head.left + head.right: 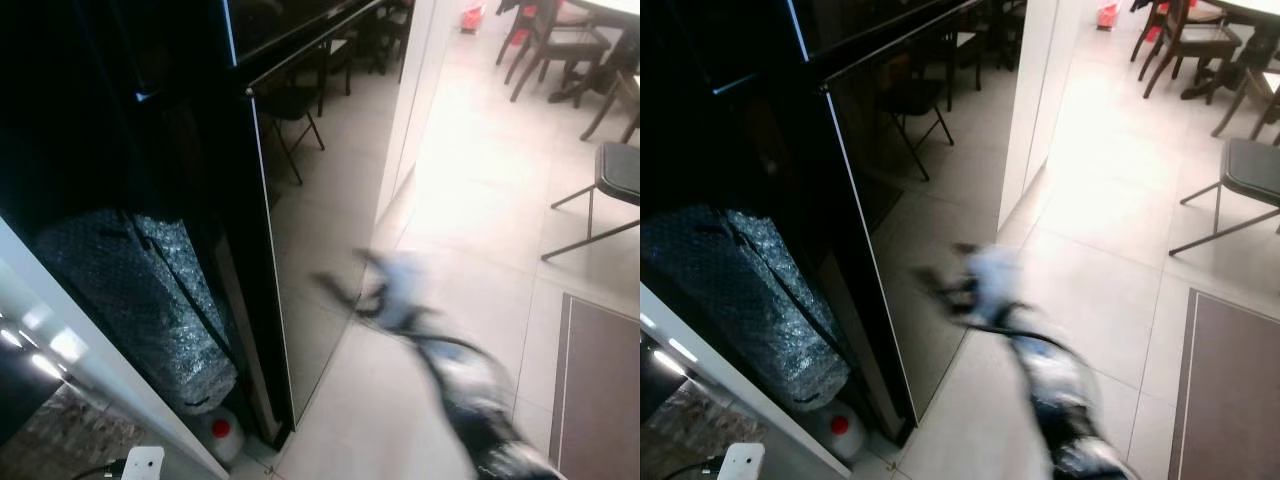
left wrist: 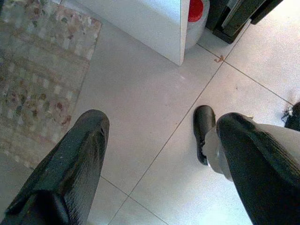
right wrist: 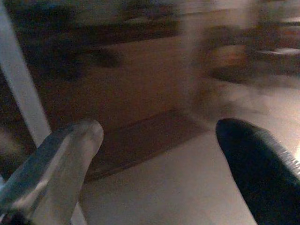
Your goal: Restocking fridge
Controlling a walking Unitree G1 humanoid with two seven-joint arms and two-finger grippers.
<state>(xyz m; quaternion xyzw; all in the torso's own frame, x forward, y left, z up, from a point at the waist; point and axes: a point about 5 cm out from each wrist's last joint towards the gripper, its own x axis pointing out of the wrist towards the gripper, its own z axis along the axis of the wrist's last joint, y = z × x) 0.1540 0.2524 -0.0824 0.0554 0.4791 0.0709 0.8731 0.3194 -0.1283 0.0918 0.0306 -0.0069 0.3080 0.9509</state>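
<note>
I had the right gripper (image 1: pixel 335 285), fingers apart and empty, swinging toward the black fridge door (image 1: pixel 320 200); opening it came next, needing a handle grab.

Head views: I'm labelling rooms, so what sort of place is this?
Probably a home kitchen opening onto a dining area: a tall glossy black fridge on a tiled floor, with dining chairs beyond.
</note>
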